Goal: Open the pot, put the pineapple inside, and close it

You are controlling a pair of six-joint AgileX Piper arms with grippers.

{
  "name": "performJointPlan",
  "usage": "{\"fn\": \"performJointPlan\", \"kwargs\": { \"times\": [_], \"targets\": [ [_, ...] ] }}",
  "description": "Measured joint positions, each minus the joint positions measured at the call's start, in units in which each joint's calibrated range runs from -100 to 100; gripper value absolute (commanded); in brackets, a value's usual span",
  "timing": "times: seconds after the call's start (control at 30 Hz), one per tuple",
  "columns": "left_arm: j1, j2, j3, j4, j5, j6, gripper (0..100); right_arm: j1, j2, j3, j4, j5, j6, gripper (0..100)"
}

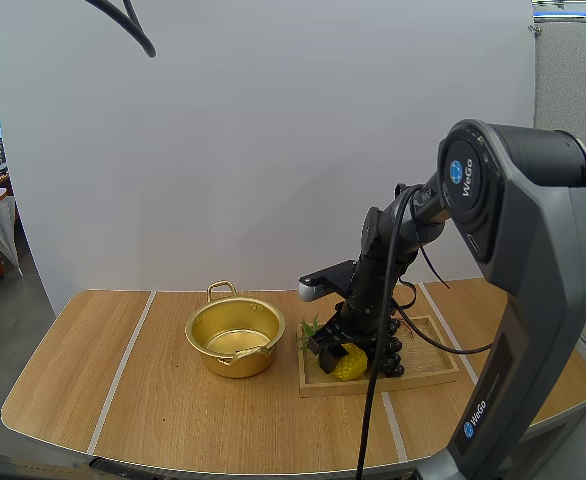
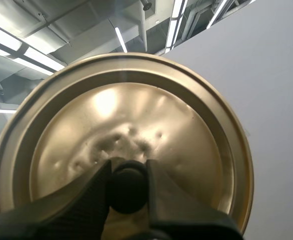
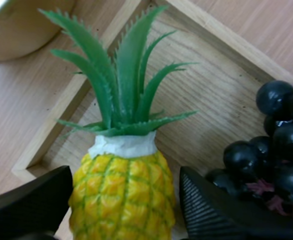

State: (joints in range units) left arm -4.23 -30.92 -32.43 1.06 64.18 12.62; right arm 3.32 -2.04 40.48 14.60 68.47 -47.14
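Observation:
The gold pot stands open on the table, left of the wooden tray. A small yellow pineapple with green leaves lies in the tray. My right gripper is down over it, open, one finger on each side of the fruit's body. In the left wrist view my left gripper is shut on the black knob of the gold lid, held up in the air.
A bunch of dark grapes lies in the tray right beside the pineapple and my right finger. The tray's raised rim runs between the pineapple and the pot.

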Motion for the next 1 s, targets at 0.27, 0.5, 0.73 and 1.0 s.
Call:
{"fn": "performJointPlan", "kwargs": {
  "times": [0.27,0.5,0.73,1.0],
  "targets": [
    [0.00,0.0,0.0,0.1,0.0,0.0,0,0.0,2.5,0.0,0.4,-2.7,0.0,94],
    [0.00,0.0,0.0,0.1,0.0,0.0,0,0.0,2.7,0.0,0.4,-1.0,0.1,0],
    [0.00,0.0,0.0,0.1,0.0,0.0,0,0.0,-1.2,-0.3,0.3,0.6,0.1,0],
    [0.00,0.0,0.0,0.1,0.0,0.0,0,0.0,-13.1,-7.1,1.1,11.2,0.1,0]
  ]
}}
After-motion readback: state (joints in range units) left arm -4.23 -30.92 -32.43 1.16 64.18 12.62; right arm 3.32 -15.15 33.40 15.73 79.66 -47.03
